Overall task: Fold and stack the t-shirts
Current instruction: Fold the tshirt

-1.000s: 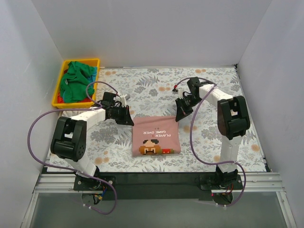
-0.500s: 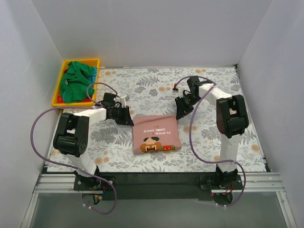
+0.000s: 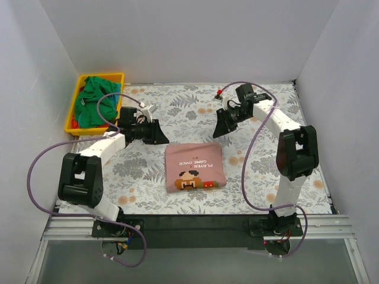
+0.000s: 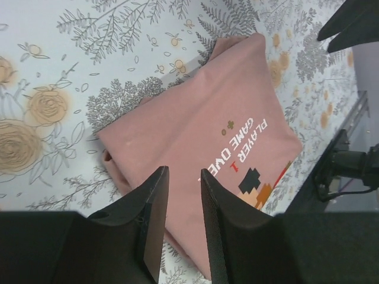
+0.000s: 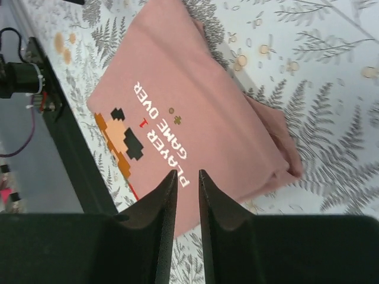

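Pink t-shirt (image 3: 194, 167): folded into a compact rectangle, print side up, lying flat on the tabletop (image 3: 266, 171) at its near centre. Edges look fairly square; in the right wrist view one corner bulges slightly. I judge this fold complete.

Green t-shirt (image 3: 95, 100) and red fabric (image 3: 74, 123): bunched together and unfolded in the yellow bin (image 3: 100, 76) at the far left corner. No stack exists yet, so the larger part of the task is outstanding.

Left pincer (image 3: 159, 135): raised just left of the pink shirt's far edge, fingers slightly apart, holding nothing. Right pincer (image 3: 222, 125): raised beyond the shirt's far right corner, fingers narrowly apart, likewise empty.
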`<state>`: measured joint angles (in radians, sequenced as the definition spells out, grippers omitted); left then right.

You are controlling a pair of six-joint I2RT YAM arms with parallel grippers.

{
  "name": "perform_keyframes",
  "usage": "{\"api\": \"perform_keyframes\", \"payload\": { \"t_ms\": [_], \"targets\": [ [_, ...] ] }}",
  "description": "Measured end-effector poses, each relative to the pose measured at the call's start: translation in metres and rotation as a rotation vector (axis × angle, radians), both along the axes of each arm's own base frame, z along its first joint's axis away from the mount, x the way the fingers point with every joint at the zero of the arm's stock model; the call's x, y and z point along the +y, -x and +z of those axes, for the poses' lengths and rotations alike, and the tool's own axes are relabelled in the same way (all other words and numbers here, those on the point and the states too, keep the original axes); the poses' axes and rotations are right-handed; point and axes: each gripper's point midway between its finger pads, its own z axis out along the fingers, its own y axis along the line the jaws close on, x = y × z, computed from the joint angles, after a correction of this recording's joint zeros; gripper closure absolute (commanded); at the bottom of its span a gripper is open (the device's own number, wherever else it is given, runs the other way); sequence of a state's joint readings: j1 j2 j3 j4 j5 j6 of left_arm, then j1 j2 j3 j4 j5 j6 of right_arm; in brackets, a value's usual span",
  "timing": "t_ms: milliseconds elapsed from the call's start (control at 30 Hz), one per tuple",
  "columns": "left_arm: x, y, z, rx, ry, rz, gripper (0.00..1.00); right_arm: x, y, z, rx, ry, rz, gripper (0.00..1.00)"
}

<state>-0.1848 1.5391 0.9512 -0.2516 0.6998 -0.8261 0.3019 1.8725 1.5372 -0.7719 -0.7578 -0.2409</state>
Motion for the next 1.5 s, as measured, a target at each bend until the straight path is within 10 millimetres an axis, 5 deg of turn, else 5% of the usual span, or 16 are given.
{"api": "perform_keyframes", "payload": {
  "t_ms": [100, 333, 400, 533, 667, 767, 867, 933, 1067, 1167, 1333, 1500],
  "targets": [
    [-0.009, 0.000, -0.014, 0.081, 0.056, -0.008, 0.71, 0.013, 0.006, -0.019, 0.090, -0.051, 0.036, 0.73],
    [-0.017, -0.005, -0.091, 0.326, 0.077, 0.012, 0.71, 0.019, 0.004, -0.109, 0.324, -0.011, 0.006, 0.66],
    [-0.018, -0.013, -0.091, 0.354, 0.112, 0.004, 0.71, 0.019, -0.006, -0.107, 0.342, -0.017, -0.016, 0.61],
    [-0.016, -0.056, -0.081, 0.279, 0.102, 0.018, 0.68, 0.016, -0.055, -0.085, 0.182, -0.015, -0.059, 0.33],
    [-0.008, -0.060, -0.051, 0.203, 0.113, 0.010, 0.51, 0.006, -0.071, -0.041, 0.041, -0.038, -0.087, 0.18],
    [-0.010, -0.027, -0.015, 0.165, 0.158, -0.026, 0.49, 0.001, -0.043, 0.003, -0.017, -0.098, -0.071, 0.22],
    [-0.030, 0.024, 0.018, 0.136, 0.224, -0.116, 0.46, 0.011, 0.006, 0.033, -0.004, -0.192, -0.005, 0.23],
    [-0.046, 0.058, 0.026, 0.146, 0.264, -0.179, 0.44, 0.023, 0.040, 0.031, 0.046, -0.247, 0.049, 0.23],
    [-0.079, 0.122, 0.011, 0.271, 0.303, -0.298, 0.44, 0.043, 0.113, -0.012, 0.281, -0.240, 0.138, 0.28],
    [-0.085, 0.129, -0.015, 0.371, 0.293, -0.281, 0.45, 0.057, 0.136, -0.035, 0.387, -0.220, 0.181, 0.43],
    [-0.080, 0.118, -0.079, 0.566, 0.238, -0.199, 0.46, 0.052, 0.129, -0.093, 0.500, -0.182, 0.138, 0.50],
    [-0.069, 0.104, -0.077, 0.678, 0.316, -0.187, 0.48, 0.024, 0.124, -0.108, 0.622, -0.234, 0.040, 0.53]
  ]
}}
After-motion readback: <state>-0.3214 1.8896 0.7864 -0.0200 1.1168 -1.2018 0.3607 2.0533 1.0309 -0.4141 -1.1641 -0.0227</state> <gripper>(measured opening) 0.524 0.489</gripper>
